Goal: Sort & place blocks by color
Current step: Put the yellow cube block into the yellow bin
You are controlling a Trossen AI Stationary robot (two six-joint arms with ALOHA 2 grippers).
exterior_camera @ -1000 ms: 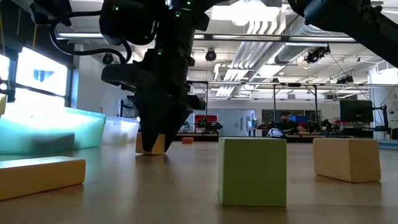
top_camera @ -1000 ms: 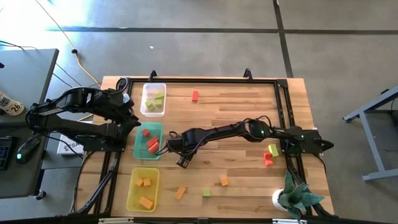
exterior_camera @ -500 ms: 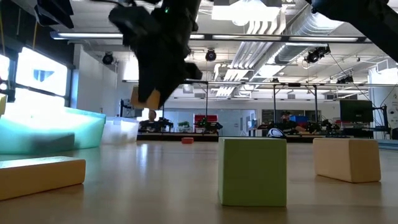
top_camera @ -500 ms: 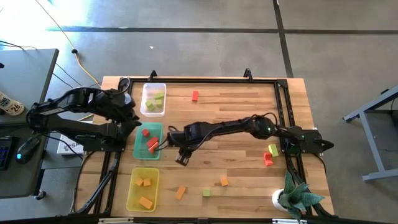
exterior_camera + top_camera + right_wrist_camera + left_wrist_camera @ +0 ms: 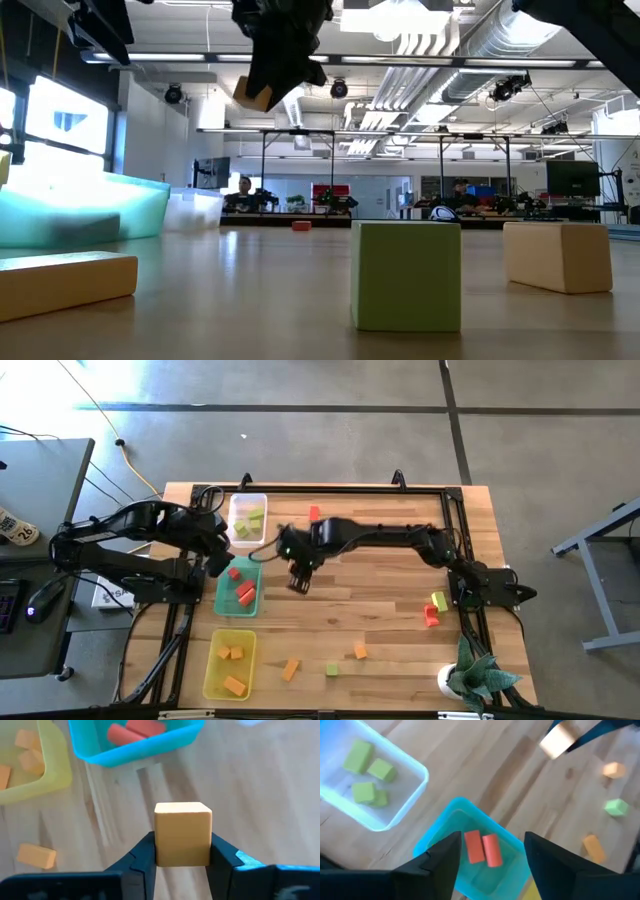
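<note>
An orange cube (image 5: 182,834) hangs high over the table, with my right gripper (image 5: 298,582) shut on it, just right of the green tray (image 5: 222,600). That tray holds red blocks (image 5: 482,849). The clear tray (image 5: 246,500) holds yellow-green blocks, and the yellow tray (image 5: 212,670) holds orange ones. My left gripper (image 5: 490,857) stands open above the green tray's far left corner (image 5: 215,565), with nothing between its fingers. Loose blocks lie flat on the wood: red (image 5: 314,513), yellow-green (image 5: 438,601), red (image 5: 431,618), orange (image 5: 360,650), orange (image 5: 290,670), green (image 5: 331,670). My right gripper pinches the orange cube by two opposite sides (image 5: 161,851) between its two fingers (image 5: 142,855). The fingers slant down from above. The cube is lifted clear, well above the table (image 5: 255,93), and slightly tilted.
A black frame (image 5: 455,540) runs along the table's edges. A potted plant (image 5: 470,678) stands at the near right corner. Bare wood (image 5: 370,590) lies between the trays on the left and the loose blocks on the right and near side.
My right gripper has lifted the orange cube off the table, risen steeply and moved toward the far edge, rolling somewhat as it went. My left gripper has shifted a little toward the green tray.
</note>
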